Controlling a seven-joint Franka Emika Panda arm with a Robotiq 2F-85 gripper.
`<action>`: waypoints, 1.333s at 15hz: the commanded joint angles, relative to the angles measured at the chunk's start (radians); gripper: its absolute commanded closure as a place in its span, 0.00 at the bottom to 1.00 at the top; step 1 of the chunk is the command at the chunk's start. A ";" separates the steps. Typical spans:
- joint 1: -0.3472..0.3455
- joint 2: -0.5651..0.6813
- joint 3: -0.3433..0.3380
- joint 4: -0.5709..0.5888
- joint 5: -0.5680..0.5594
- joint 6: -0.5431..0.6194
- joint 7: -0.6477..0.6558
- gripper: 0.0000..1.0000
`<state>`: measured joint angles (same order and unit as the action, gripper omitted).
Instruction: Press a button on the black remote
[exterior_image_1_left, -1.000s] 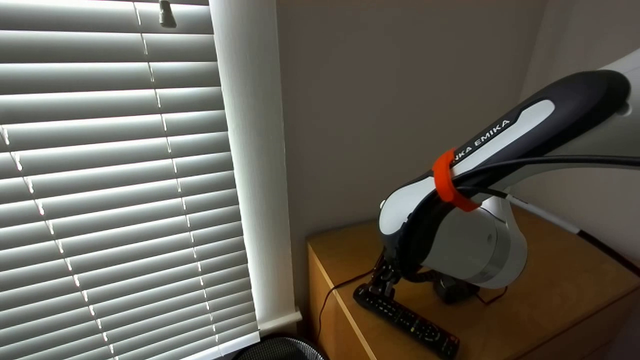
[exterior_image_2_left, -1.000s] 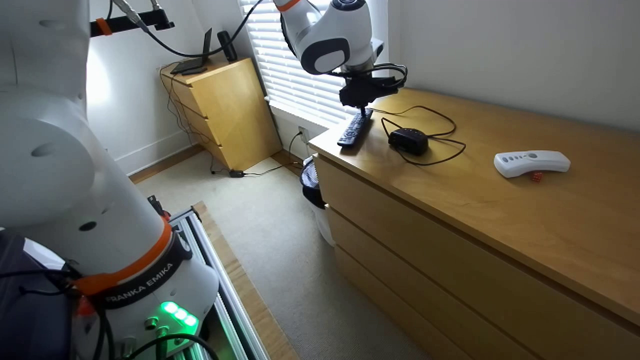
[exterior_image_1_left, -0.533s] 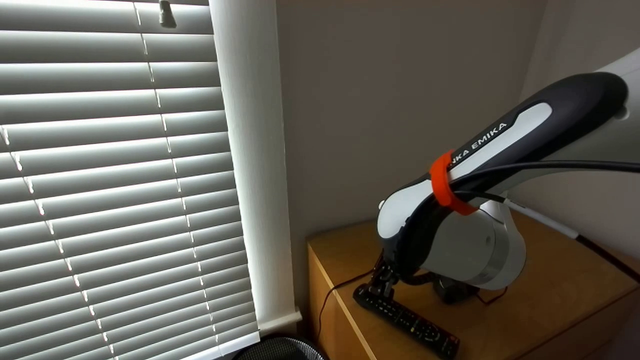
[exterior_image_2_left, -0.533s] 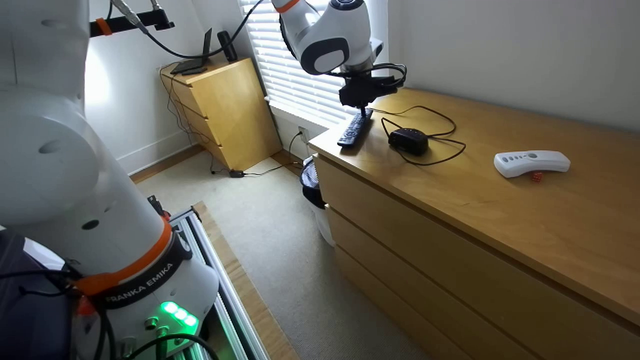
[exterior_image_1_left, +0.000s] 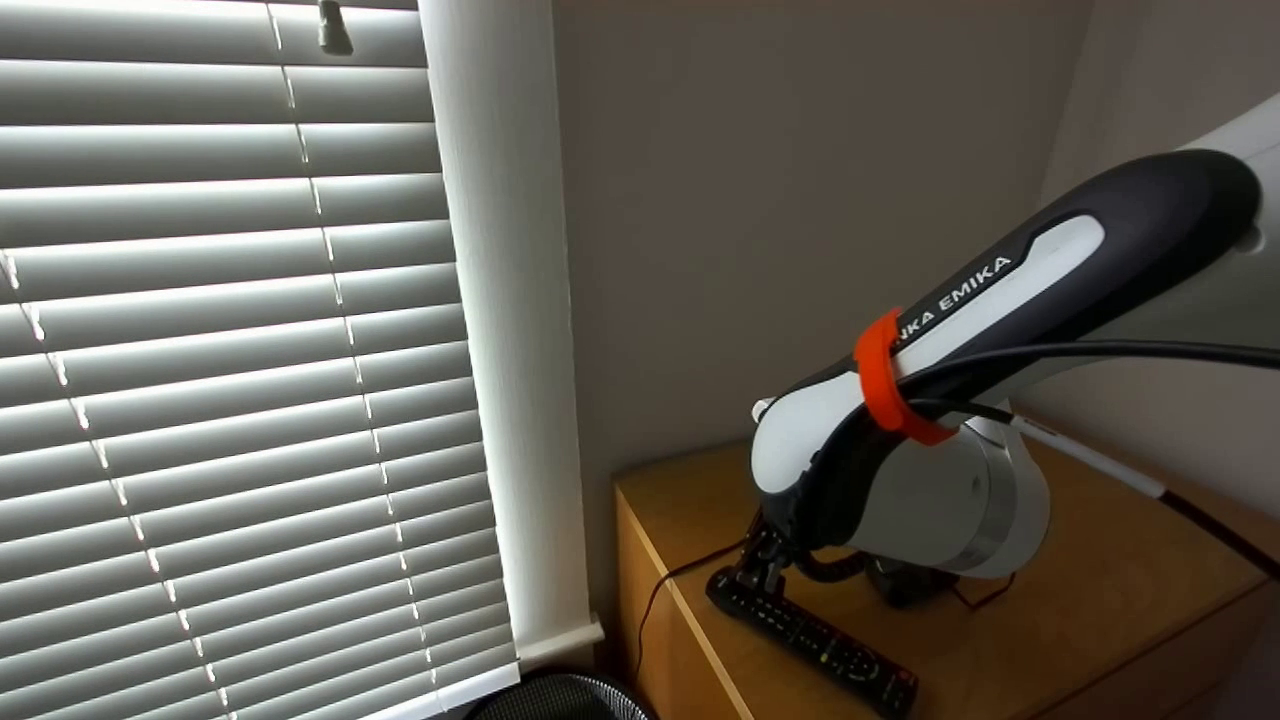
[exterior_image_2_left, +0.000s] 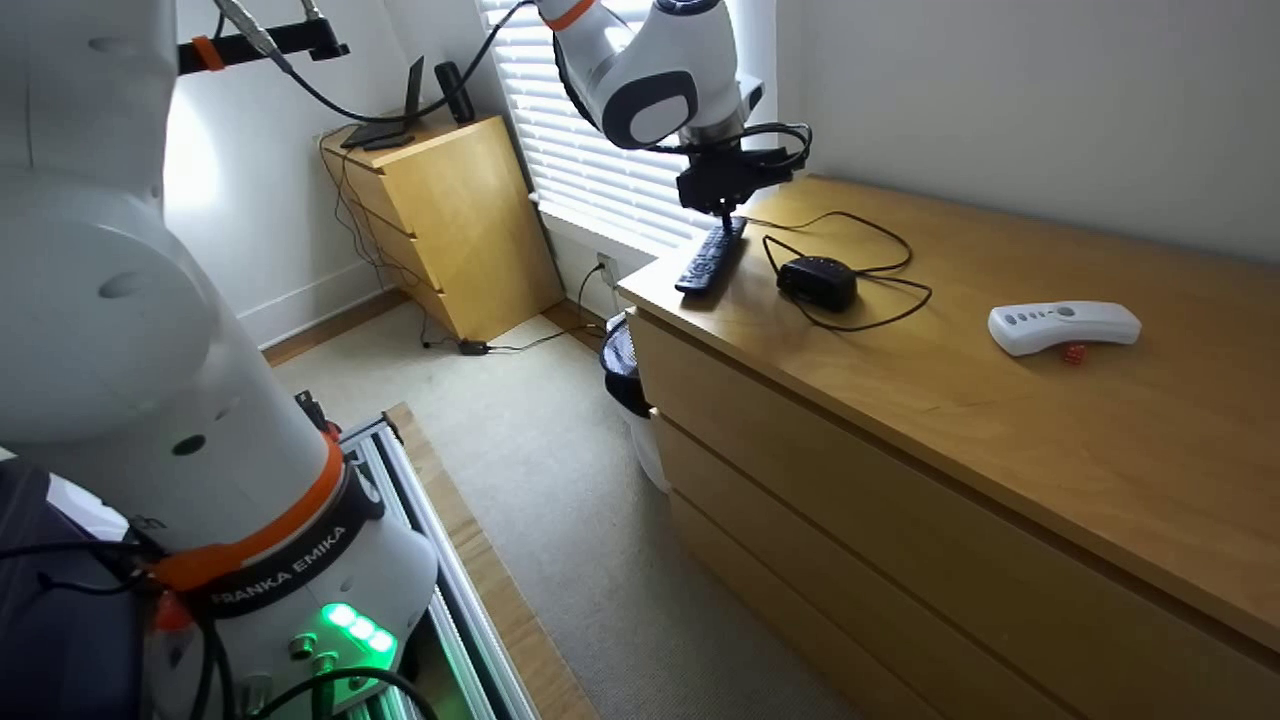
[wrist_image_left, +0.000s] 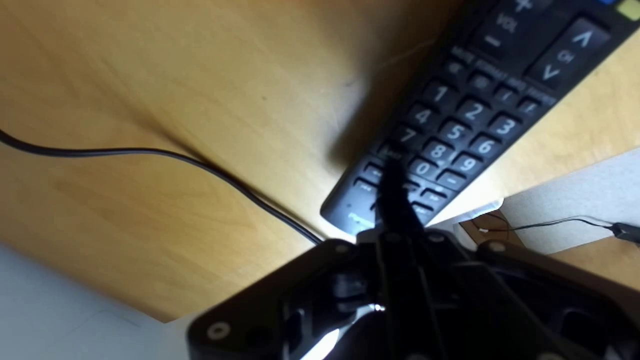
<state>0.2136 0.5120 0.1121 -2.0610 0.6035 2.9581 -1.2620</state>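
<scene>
The long black remote (exterior_image_1_left: 812, 640) lies flat near the dresser's edge; it also shows in an exterior view (exterior_image_2_left: 706, 262). In the wrist view the remote (wrist_image_left: 455, 131) runs diagonally, its number keys visible. My gripper (exterior_image_1_left: 757, 584) points down at the remote's end beyond the number keys; it also shows in an exterior view (exterior_image_2_left: 727, 222). In the wrist view the gripper's fingers (wrist_image_left: 396, 210) are together, nothing between them, over the small keys below 7 and 0. The fingers hide some keys. I cannot tell whether the tip touches a key.
A black corded device (exterior_image_2_left: 818, 283) sits beside the remote, its cable (exterior_image_2_left: 905, 262) looping on the dresser (exterior_image_2_left: 950, 420). A white device (exterior_image_2_left: 1064, 326) and a red die (exterior_image_2_left: 1073, 353) lie farther along. A bin (exterior_image_2_left: 625, 375) stands below the dresser's end.
The forearm has sunk and shifted slightly, and the wrist has tilted a little. The fingertips stay at the same end of the remote. The remote has not visibly moved.
</scene>
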 joint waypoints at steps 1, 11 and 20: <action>-0.063 -0.031 0.045 -0.019 -0.208 -0.034 0.198 1.00; -0.167 -0.281 0.059 -0.032 -0.477 -0.460 0.526 0.67; -0.201 -0.515 -0.052 -0.023 -0.540 -0.850 0.696 0.01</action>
<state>0.0200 0.0577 0.0861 -2.0522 0.0919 2.1623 -0.6307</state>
